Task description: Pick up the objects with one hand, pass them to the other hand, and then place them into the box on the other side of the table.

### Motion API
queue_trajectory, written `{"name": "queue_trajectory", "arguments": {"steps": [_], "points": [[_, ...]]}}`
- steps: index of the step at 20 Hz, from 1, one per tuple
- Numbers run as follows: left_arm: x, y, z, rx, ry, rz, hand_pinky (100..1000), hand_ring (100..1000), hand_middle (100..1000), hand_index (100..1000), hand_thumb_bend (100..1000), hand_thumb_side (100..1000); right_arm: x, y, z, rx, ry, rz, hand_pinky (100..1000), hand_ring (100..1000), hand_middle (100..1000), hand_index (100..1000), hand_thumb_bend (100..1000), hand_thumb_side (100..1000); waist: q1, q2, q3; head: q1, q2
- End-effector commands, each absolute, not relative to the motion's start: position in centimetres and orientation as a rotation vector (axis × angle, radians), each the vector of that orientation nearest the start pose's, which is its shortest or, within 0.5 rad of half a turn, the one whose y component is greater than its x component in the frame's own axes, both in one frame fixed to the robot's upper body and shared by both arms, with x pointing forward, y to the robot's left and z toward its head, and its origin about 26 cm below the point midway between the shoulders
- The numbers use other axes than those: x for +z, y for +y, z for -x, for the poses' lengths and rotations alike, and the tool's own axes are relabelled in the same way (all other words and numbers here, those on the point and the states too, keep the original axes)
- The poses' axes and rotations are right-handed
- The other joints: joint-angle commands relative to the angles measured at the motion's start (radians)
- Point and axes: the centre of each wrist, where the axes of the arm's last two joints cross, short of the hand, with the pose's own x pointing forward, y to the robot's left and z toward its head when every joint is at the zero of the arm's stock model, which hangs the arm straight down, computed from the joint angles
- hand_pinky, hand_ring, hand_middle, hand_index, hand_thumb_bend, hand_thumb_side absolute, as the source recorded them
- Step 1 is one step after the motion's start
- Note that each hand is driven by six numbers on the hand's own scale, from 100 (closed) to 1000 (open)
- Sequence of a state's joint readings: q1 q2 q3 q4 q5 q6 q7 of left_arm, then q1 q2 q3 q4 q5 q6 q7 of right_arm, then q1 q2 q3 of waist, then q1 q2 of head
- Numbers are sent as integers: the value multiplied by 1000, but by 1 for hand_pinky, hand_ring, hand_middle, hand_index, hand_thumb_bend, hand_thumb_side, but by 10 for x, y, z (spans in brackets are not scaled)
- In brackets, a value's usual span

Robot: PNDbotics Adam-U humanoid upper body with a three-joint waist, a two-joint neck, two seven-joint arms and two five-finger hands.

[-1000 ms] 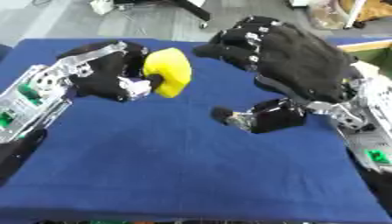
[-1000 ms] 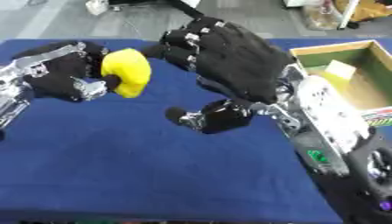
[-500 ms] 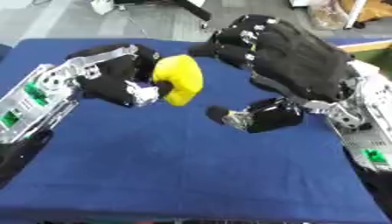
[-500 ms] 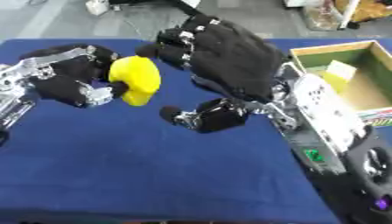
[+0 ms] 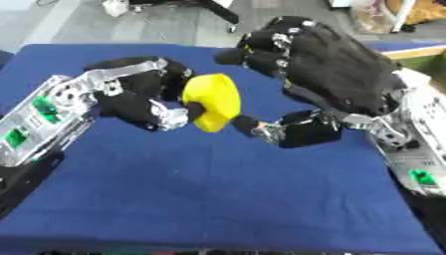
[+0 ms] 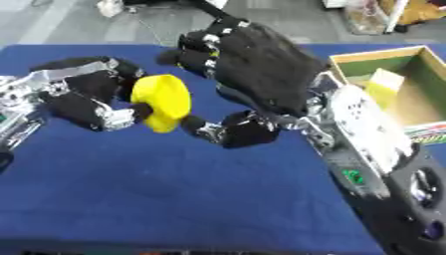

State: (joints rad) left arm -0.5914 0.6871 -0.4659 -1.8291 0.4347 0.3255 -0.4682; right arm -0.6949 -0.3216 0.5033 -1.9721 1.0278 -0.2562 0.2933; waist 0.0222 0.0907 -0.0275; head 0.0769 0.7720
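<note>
My left hand [image 5: 139, 99] holds a yellow rounded object [image 5: 213, 102] above the blue table, fingers and thumb curled round its left side. My right hand [image 5: 322, 79] hovers just to the object's right, fingers spread over its top and thumb [image 5: 261, 130] reaching under it, nearly touching. The open cardboard box [image 6: 409, 87] stands at the table's right edge in the right eye view, with a pale yellow block [image 6: 383, 84] inside.
The blue tablecloth [image 5: 200, 194] covers the whole work surface. Beyond the far edge lies grey floor with chair legs [image 5: 218, 7] and clutter. A colourful strip [image 6: 427, 135] runs along the box's near side.
My left hand has carried the yellow object rightward towards the centre. My right hand has stayed in place, its fingers now over the object and its thumb beneath it.
</note>
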Motion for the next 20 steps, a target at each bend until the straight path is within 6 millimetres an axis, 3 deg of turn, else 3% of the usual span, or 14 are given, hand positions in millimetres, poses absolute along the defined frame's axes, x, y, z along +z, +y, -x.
{"name": "queue_trajectory", "arguments": {"steps": [1,15,20], "points": [[225,208,-330,-1246,-1513,436,705,502,462,570,142,155,256,-104,-288,-1781,2371,-886,699,569,635,838,342,348,-8,-21,-1,-1,-2],[225,202,-333,-1247,-1528,431,703,501,461,568,140,149,254,-101,-280,-1831,2382,-734,704,577,643,828,309,321,-14,-22,1,0,-2],[228,201,-332,-1247,-1540,436,703,501,462,569,139,150,254,-99,-280,-1835,2399,-692,694,562,632,729,271,240,-14,-23,1,0,-2]]}}
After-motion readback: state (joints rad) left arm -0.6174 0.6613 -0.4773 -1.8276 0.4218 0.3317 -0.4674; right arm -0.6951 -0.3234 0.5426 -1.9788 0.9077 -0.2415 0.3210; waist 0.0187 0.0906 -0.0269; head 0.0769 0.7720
